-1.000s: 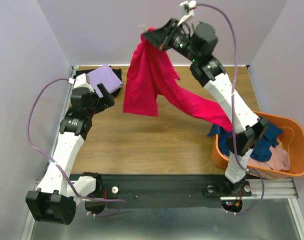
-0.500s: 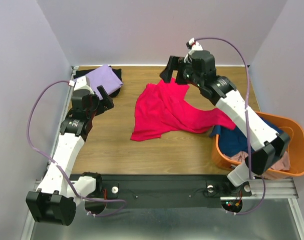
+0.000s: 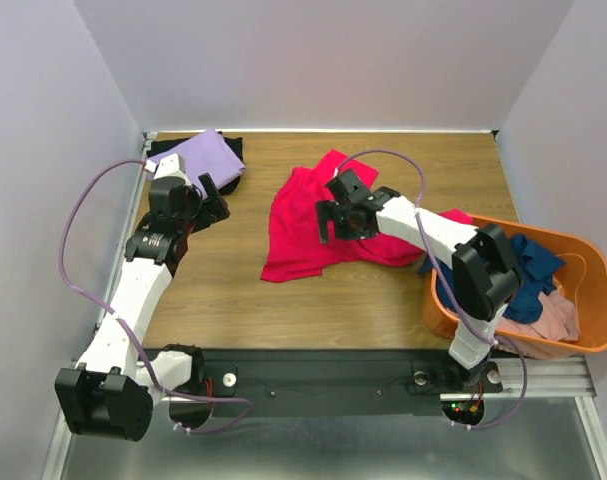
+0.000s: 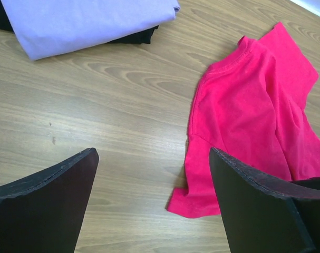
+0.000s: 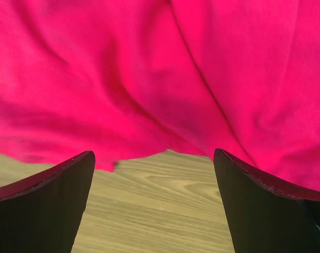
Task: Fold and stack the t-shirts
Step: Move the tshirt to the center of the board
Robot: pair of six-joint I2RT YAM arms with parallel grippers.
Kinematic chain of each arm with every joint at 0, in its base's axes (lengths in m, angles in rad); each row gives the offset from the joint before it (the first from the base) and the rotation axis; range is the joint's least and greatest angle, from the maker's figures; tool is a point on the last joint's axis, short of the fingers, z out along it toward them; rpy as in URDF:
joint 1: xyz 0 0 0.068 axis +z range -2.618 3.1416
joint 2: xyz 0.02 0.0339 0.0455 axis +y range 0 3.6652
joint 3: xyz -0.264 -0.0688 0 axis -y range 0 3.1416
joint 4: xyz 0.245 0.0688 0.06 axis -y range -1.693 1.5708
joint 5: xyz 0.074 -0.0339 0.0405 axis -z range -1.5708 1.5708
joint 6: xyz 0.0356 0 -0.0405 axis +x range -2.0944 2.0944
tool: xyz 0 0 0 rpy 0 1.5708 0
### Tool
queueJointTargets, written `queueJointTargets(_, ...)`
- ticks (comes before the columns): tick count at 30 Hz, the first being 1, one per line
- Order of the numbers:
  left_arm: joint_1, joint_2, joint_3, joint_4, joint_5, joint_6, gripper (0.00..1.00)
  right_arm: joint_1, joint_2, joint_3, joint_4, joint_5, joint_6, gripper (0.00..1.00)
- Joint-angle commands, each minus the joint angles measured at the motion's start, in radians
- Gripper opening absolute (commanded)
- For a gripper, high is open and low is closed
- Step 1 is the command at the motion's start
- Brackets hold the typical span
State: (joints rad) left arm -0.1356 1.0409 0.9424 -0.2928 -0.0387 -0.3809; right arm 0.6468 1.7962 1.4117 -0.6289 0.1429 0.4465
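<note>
Two arms reach over a wooden table [image 3: 283,300], and both sets of jaws stand wide apart with nothing between them. The crimson shirt [image 3: 303,225] lies crumpled in the middle of the table, unfolded and full of creases. One part stretches right toward the orange tub [image 3: 435,300]; whether it touches the tub's rim cannot be told. The right gripper [image 5: 153,153] hangs low over this shirt. In the right wrist view its two dark fingers [image 5: 49,195] frame a rumpled edge of the cloth with bare wood on the near side of it. Neither finger pinches the cloth.

The left gripper [image 4: 152,152] hovers over bare wood on the left side of the table, apart from every shirt. Its wrist view shows the crimson shirt to the right, with a sleeve and the collar lying flat.

In the far left corner sits the lavender shirt [image 3: 198,155], folded into a neat rectangle. It rests on top of the black shirt [image 4: 141,36], whose edge shows just beneath it.

The tub stands at the near right of the table, beside the right arm's base. Inside it lie the navy shirt [image 3: 533,265], bunched toward the far side and spilling over the rim, and the pale pink shirt [image 3: 555,318], heaped on the near side. Both are unfolded.
</note>
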Motion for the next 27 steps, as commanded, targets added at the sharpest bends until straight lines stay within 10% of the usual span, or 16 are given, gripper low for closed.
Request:
queueJointTargets(1, 0.004, -0.019, 0.013, -0.006, -0.010, 0.023, 0.99, 0.007, 0.005, -0.002, 0.037, 0.125, 0.032, 1.00)
queueJointTargets(15, 0.004, -0.041, 0.018, -0.040, -0.023, 0.045, 0.99, -0.001, 0.183, -0.060, 0.100, 0.231, 0.049, 0.97)
queueJointTargets(21, 0.004, -0.054, 0.019, -0.043, -0.033, 0.050, 0.99, -0.003, 0.157, -0.057, 0.100, 0.190, 0.050, 0.29)
queueJointTargets(27, 0.004, -0.059, 0.006, -0.040, -0.030, 0.048, 0.99, -0.004, 0.075, 0.074, 0.065, 0.170, -0.005, 0.00)
